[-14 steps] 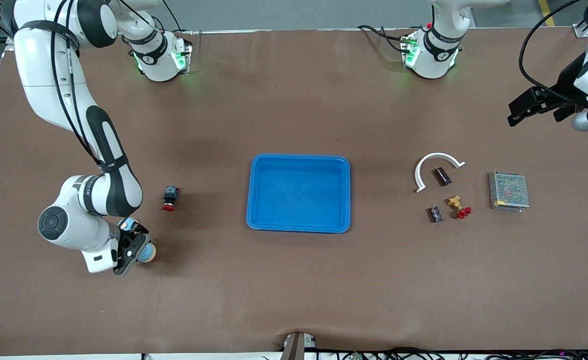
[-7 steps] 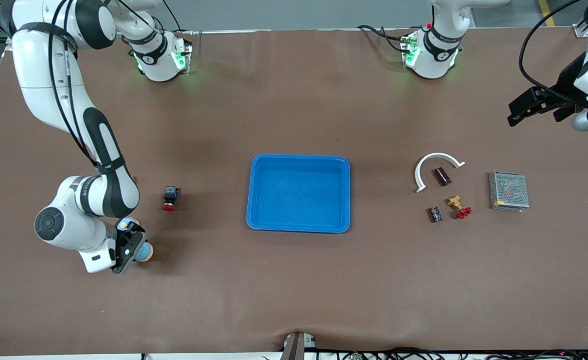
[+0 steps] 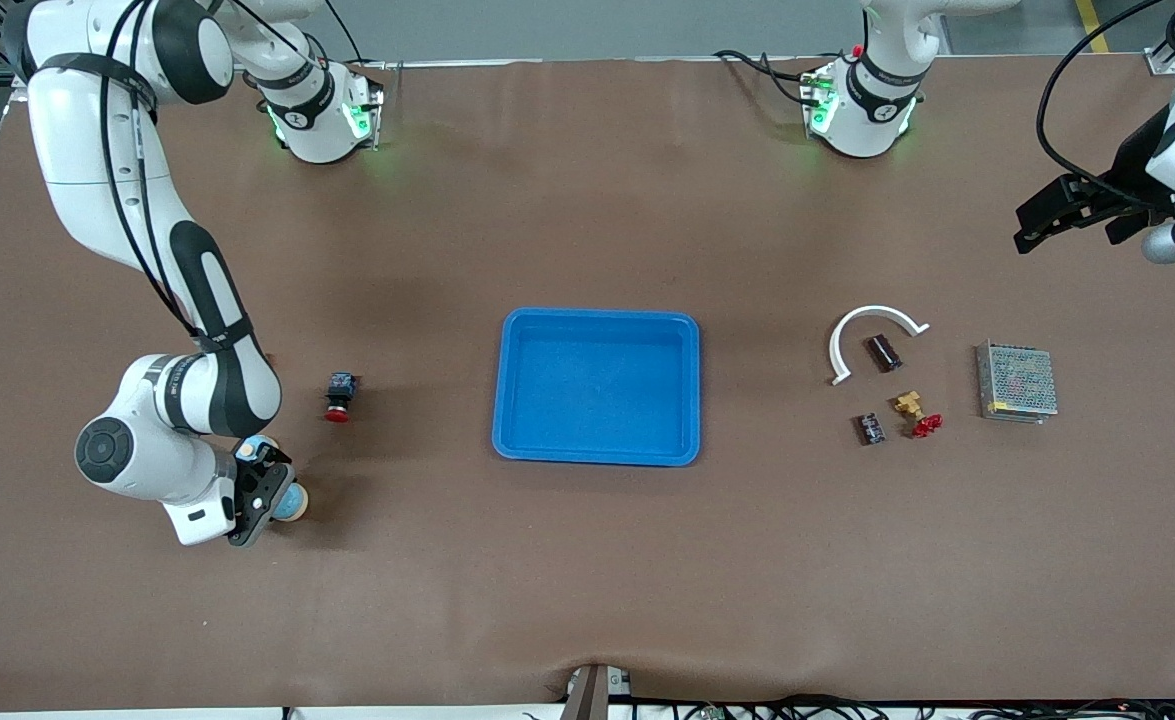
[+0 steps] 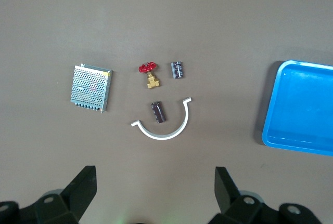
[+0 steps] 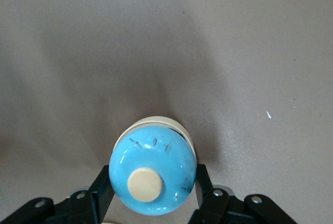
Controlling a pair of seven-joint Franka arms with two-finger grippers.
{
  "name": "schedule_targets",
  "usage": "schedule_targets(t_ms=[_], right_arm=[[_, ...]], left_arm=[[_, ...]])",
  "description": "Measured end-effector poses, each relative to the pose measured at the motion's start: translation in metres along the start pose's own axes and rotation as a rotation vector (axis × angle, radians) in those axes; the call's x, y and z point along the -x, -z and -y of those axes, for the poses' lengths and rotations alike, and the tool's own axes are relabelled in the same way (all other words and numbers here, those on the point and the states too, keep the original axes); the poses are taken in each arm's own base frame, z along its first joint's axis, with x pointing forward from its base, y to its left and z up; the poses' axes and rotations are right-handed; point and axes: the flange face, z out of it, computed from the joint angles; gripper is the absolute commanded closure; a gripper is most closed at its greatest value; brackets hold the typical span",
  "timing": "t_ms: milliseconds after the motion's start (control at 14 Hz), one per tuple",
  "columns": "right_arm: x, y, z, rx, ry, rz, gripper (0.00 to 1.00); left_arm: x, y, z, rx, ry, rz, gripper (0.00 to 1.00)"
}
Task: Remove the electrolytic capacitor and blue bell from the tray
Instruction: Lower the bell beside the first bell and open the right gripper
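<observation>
The bell (image 3: 290, 503) is clamped by its sides in the right end effector (image 3: 265, 497), low over the desk (image 3: 587, 580) at the right arm's end, well apart from the tray (image 3: 597, 386), presumably so that it can be set down outside it. The tray is seen to be bare. The capacitor (image 3: 884, 352) lies on the desk toward the left arm's end, inside the curve of a white arc (image 3: 872, 335). The left end effector (image 3: 1067, 215) is held apart, waiting above that end of the desk.
</observation>
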Motion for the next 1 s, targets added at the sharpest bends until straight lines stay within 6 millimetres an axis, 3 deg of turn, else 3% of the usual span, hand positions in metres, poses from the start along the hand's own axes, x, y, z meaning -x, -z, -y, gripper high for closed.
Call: schedule_targets(t_ms=[285, 499, 712, 855, 997], right_arm=[[0.006, 0.008, -0.008, -0.012, -0.062, -0.046, 0.0], [-0.013, 0.041, -0.012, -0.074, -0.172, -0.046, 0.0], [-0.029, 0.105, -0.01, -0.143, -0.411, 0.004, 0.0], [-0.044, 0.171, 0.0, -0.116, -0.578, 0.077, 0.0], [-0.063, 0.249, 0.027, -0.064, -0.724, 0.11, 0.0]], left_arm=[[-0.002, -0.003, -0.004, 0.0, -0.007, 0.003, 0.0], [-0.002, -0.004, -0.005, 0.0, -0.009, 0.003, 0.0], [-0.003, -0.004, -0.005, 0.0, -0.009, 0.003, 0.0], [-0.003, -0.004, -0.005, 0.0, -0.009, 0.003, 0.0], [-0.003, -0.004, -0.006, 0.0, -0.009, 0.003, 0.0]])
